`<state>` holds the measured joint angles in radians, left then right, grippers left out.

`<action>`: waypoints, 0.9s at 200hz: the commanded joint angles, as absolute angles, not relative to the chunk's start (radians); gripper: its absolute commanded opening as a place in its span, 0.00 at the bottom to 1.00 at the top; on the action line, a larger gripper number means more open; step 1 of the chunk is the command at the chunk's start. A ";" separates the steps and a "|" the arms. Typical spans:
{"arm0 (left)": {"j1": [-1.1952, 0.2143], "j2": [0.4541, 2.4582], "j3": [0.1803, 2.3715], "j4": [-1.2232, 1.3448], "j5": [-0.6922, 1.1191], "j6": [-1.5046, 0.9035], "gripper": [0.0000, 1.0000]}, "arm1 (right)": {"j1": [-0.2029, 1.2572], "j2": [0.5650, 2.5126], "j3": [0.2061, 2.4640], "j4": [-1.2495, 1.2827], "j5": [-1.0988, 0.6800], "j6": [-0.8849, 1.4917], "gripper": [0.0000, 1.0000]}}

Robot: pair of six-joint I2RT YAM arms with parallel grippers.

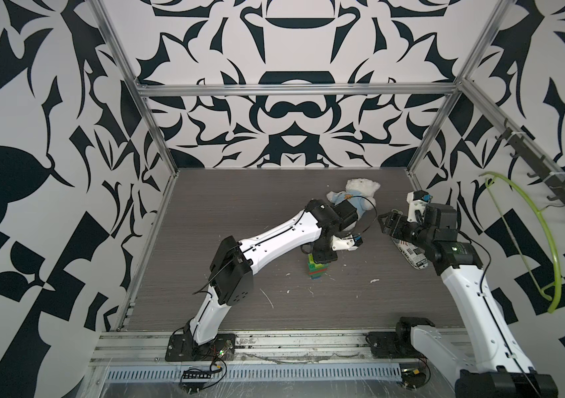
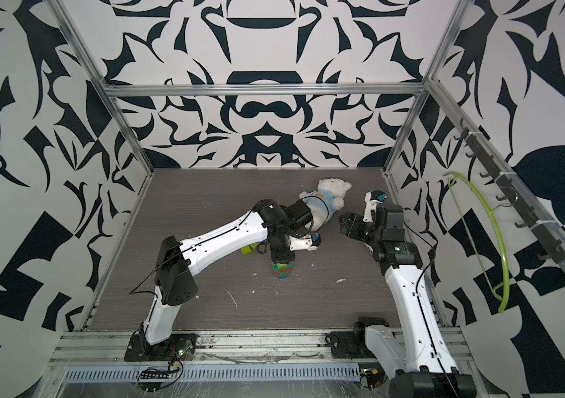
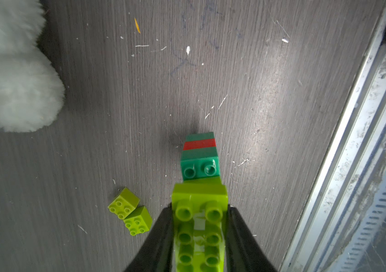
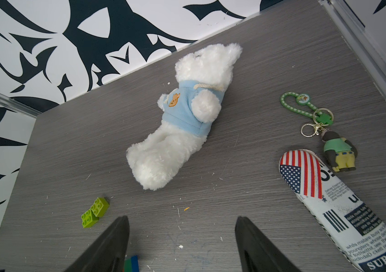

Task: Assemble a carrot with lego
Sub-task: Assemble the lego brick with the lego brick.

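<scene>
While the left gripper point(image 3: 199, 209) is pinching the long lime brick point(image 3: 199, 193) by its two long sides, that brick is lying across the top of the carrot point(image 1: 319, 270), which is standing upright near the middle of the table point(image 1: 239, 206). Whether it is fully seated I cannot tell. Two dark green studs are showing past its end, so pressing straight down without twisting is looking wisest, as the stack is narrow. Two loose lime bricks point(image 3: 129, 212) are lying near its foot, touching each other. The right gripper point(image 4: 182, 219) is hanging spread and empty beside the teddy bear point(image 4: 184, 117) and the pencil case point(image 4: 342, 212). Bare table is stretching toward the front rail point(image 3: 361, 122).
</scene>
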<state>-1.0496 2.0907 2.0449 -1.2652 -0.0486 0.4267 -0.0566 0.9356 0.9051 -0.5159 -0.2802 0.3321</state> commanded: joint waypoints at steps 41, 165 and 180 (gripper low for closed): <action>-1.045 2.104 2.063 -1.296 -0.039 0.318 0.00 | -0.053 0.930 0.911 -0.490 -0.293 0.310 0.76; -1.037 2.095 1.981 -1.260 -0.026 0.295 0.00 | -0.053 0.935 0.910 -0.487 -0.313 0.308 0.75; -1.037 2.096 1.980 -1.255 -0.029 0.290 0.00 | -0.053 0.936 0.908 -0.486 -0.315 0.308 0.75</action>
<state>-1.0431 2.0899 2.0132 -1.2495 -0.0444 0.3023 -0.0566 0.9375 0.9051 -0.5152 -0.2996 0.3252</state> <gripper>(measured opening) 0.358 0.751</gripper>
